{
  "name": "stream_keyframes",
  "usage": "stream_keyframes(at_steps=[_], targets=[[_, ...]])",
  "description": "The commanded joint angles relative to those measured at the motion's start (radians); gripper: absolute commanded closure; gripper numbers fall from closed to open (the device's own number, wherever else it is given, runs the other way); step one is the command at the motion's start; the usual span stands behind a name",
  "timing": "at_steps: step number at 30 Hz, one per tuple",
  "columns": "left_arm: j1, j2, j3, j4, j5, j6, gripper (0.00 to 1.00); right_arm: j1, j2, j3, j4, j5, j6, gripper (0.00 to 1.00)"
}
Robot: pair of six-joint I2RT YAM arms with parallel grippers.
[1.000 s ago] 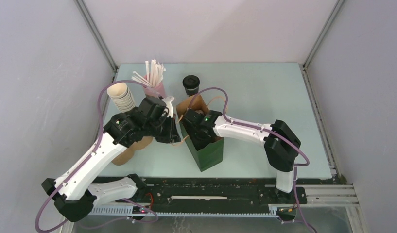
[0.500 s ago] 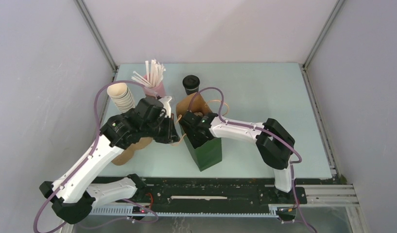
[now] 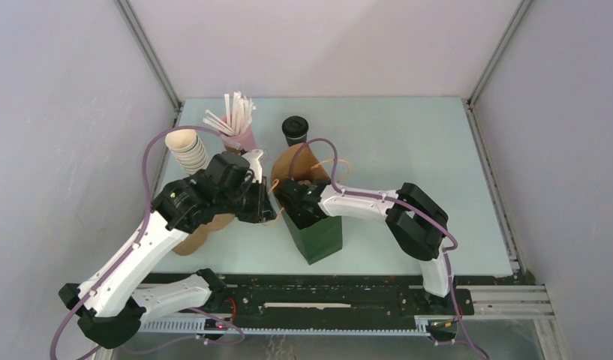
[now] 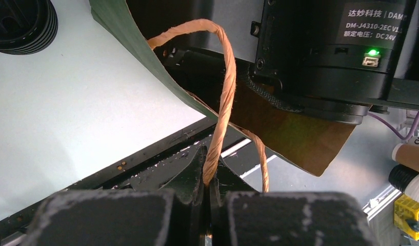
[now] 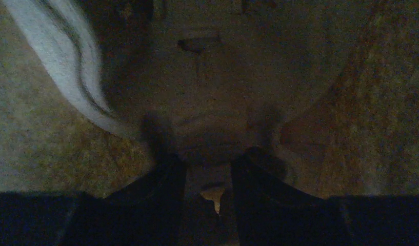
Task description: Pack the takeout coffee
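Note:
A stack of black lids stands on the table behind the green paper bag (image 3: 319, 234). The bag stands upright in the middle with its mouth open. My left gripper (image 3: 267, 213) sits at the bag's left side. The left wrist view shows that gripper (image 4: 210, 165) shut on the bag's twisted paper handle (image 4: 225, 87). My right gripper (image 5: 207, 164) reaches down inside the bag, among dim brown paper walls. Its fingers (image 5: 168, 174) stand apart with something held between them. From above, only its wrist (image 3: 304, 198) shows at the bag's mouth.
A stack of lidless cups (image 3: 187, 150) and a pink holder of wrapped straws (image 3: 237, 126) stand at the back left. Something flat and brown (image 3: 194, 236) lies under my left arm.
My right arm has pushed further down into the bag. My left arm has barely moved, still holding the handle.

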Motion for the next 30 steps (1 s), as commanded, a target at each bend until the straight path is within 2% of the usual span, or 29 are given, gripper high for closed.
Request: stream_keyframes(at_steps=[1, 13, 20, 22, 30], targets=[[0.004, -0.017, -0.021, 0.030, -0.002, 0.001, 0.99, 0.004, 0.057, -0.030, -0.005, -0.005, 0.003, 0.55], [0.004, 0.007, -0.015, 0.056, 0.001, -0.005, 0.99, -0.013, 0.151, 0.000, -0.011, -0.052, -0.055, 0.53], [0.004, 0.013, 0.004, 0.056, 0.000, -0.005, 0.99, -0.013, 0.003, 0.059, -0.072, -0.097, -0.056, 0.50], [0.004, 0.017, 0.014, 0.051, 0.006, -0.004, 0.99, -0.012, -0.042, 0.089, -0.100, -0.101, -0.050, 0.46], [0.004, 0.059, 0.100, 0.028, -0.005, 0.013, 1.00, -0.044, -0.139, 0.170, -0.199, -0.028, -0.065, 0.42]])
